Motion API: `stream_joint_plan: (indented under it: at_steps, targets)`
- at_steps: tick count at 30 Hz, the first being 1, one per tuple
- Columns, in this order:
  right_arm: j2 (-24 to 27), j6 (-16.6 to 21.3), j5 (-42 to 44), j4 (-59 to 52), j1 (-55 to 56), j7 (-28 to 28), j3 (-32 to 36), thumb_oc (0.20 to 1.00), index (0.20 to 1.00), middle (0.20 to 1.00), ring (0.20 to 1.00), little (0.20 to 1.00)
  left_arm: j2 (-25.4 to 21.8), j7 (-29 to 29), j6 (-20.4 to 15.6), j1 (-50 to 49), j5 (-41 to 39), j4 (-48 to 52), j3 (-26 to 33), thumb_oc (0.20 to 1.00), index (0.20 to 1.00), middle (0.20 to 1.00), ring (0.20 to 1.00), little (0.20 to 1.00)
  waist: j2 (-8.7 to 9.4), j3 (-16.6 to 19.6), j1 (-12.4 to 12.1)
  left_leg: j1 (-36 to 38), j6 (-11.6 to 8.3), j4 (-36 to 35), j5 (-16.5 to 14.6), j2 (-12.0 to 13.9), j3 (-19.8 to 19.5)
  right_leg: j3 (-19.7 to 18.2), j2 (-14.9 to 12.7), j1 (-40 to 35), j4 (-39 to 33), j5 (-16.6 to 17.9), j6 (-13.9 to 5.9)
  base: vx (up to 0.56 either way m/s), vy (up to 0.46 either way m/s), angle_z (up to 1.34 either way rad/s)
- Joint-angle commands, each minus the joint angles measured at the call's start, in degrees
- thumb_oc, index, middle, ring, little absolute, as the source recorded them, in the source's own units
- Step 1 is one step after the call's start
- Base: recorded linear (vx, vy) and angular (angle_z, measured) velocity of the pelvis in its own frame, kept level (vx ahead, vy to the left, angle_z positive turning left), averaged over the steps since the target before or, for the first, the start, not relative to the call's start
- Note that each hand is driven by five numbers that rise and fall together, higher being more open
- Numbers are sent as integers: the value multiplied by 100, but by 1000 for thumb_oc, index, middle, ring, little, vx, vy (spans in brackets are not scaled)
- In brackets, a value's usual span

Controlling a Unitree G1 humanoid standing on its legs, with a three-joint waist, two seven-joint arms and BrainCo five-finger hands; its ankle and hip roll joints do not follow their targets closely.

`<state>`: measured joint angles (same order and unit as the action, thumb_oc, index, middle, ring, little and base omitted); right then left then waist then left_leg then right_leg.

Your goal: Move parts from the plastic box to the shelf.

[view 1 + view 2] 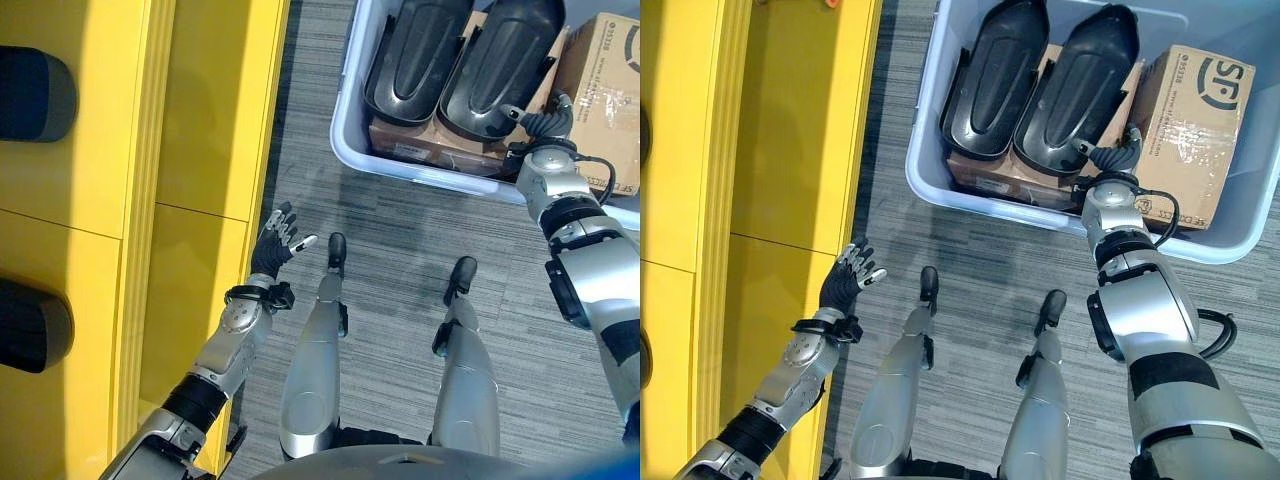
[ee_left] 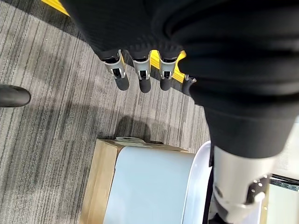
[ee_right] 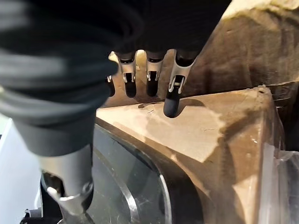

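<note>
A pale plastic box [image 1: 345,150] stands on the carpet and holds two black moulded parts [image 1: 415,55] [image 1: 500,65] side by side on flat cardboard. My right hand [image 1: 540,122] reaches into the box at the near end of the right-hand part [image 1: 1080,85]. In the right wrist view its straight fingers [image 3: 170,100] rest on cardboard [image 3: 210,135], with the black part [image 3: 126,196] just below them. My left hand [image 1: 275,240] hangs open and holds nothing beside the yellow shelf [image 1: 200,120]; its fingers [image 2: 140,77] are straight above the carpet.
A taped cardboard carton [image 1: 600,80] fills the box's right end. Two dark rounded things [image 1: 30,95] [image 1: 30,325] lie on the shelf at the far left. Grey carpet [image 1: 400,220] lies between shelf and box.
</note>
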<state>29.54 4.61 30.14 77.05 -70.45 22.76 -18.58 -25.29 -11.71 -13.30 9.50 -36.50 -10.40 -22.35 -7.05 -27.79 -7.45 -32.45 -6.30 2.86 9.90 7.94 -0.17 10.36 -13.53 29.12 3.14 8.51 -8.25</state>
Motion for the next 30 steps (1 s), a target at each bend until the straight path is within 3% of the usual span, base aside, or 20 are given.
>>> stream_joint_plan:
  at_steps: [1, 13, 14, 15, 16, 18, 19, 30]
  targets:
    - [233, -53, 18, 26, -474, -27, -169, 1000, 1000, 1000, 1000, 1000, -128, -107, -257, 92, 106, 441, -177, 1000, 1000, 1000, 1000, 1000, -46, -199, -264, 95, 71, 686, -913, -100, -107, -209, -322, 676, 1014, -343, -109, 8, -5, 9]
    - [235, -185, -394, 117, -547, -99, -434, 1000, 1000, 1000, 1000, 1000, -134, -152, -301, 81, 95, 497, -145, 1000, 1000, 1000, 1000, 1000, -41, -200, -354, -147, 94, 739, -910, -145, -201, -156, -340, 795, 1024, -349, -106, 2, -1, 1]
    - [236, -203, -484, 132, -553, -114, -489, 815, 815, 815, 815, 815, -136, -152, -303, 85, 94, 493, -141, 1000, 1000, 1000, 1000, 1000, -34, -200, -369, -153, 100, 729, -905, -158, -215, -148, -338, 811, 1019, -342, -108, 0, 0, 0]
    - [235, -213, -523, 137, -550, -119, -505, 542, 542, 542, 542, 542, -130, -151, -307, 85, 96, 487, -147, 1000, 1000, 1000, 1000, 1000, -32, -200, -369, -161, 101, 731, -905, -158, -215, -149, -338, 806, 1013, -341, -108, 0, 0, 0]
    - [232, -218, -544, 131, -544, -125, -510, 420, 420, 420, 420, 420, -126, -155, -312, 80, 98, 485, -152, 1000, 1000, 1000, 1000, 1000, -28, -200, -370, -177, 104, 739, -909, -162, -223, -151, -336, 817, 1022, -342, -109, 0, 0, 0]
    - [219, -221, -566, 119, -541, -118, -522, 354, 354, 354, 354, 354, -129, -160, -317, 87, 99, 482, -142, 1000, 1000, 1000, 1000, 1000, -13, -200, -381, -177, 107, 739, -910, -165, -236, -150, -334, 828, 1030, -345, -107, 2, 2, 2]
    - [194, -233, -651, 123, -553, -109, -566, 200, 200, 200, 200, 200, -129, -176, -320, 97, 105, 469, -129, 1000, 1000, 1000, 1000, 1000, 12, -200, -392, -183, 120, 725, -912, -167, -253, -145, -325, 835, 1023, -332, -104, 1, -2, 5]
    - [148, -273, -855, 189, -526, -85, -585, 200, 200, 200, 200, 200, -157, -176, -339, 55, 71, 513, -134, 1000, 1000, 1000, 1000, 1000, 56, -200, -429, -160, 171, 702, -929, -217, -347, -179, -314, 812, 1009, -334, -105, 1, 3, 2]
